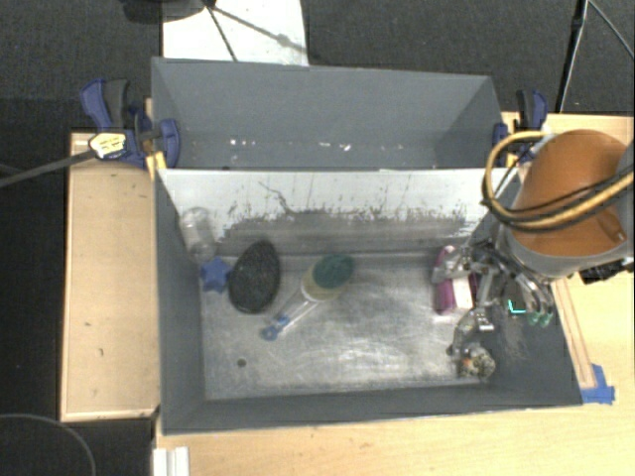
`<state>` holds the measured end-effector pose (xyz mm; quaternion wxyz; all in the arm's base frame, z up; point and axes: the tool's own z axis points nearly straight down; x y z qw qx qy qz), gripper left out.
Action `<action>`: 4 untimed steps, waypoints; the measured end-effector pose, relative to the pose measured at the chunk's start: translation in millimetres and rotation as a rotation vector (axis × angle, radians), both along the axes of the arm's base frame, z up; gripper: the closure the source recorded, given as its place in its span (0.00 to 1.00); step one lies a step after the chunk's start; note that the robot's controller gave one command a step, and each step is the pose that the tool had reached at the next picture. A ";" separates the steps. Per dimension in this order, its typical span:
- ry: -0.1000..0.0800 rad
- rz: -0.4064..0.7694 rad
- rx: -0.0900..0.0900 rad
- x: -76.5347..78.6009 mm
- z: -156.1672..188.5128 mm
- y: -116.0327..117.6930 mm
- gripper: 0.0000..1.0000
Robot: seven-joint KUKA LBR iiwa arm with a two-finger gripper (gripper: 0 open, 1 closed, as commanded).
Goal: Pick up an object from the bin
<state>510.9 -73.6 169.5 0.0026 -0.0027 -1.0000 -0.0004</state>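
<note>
Purple tube lies just beside the gripper, up-left of its tip. Gripper spread or closed? Can't tell. Danger: coming down off-centre, it knocks the tube aside.

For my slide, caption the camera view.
Hand low at the right end of the grey bin, near a purple object.

the bin is plain grey, its floor scuffed with pale scratches. taking the black speckled oval lump as mark: just left of it a blue scrap, right of it a teal disc on a cream base, far right a magenta-purple tube. the arm's wrist cover is orange.
</note>
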 end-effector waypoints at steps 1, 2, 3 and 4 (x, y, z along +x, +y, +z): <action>-0.009 -0.039 0.002 77.3 -57.4 44.1 0.00; -0.012 -0.060 0.003 76.3 -34.4 101.9 0.00; -0.014 0.051 0.002 83.0 -41.9 146.5 0.00; -0.012 -0.106 0.002 75.7 -96.3 123.4 0.00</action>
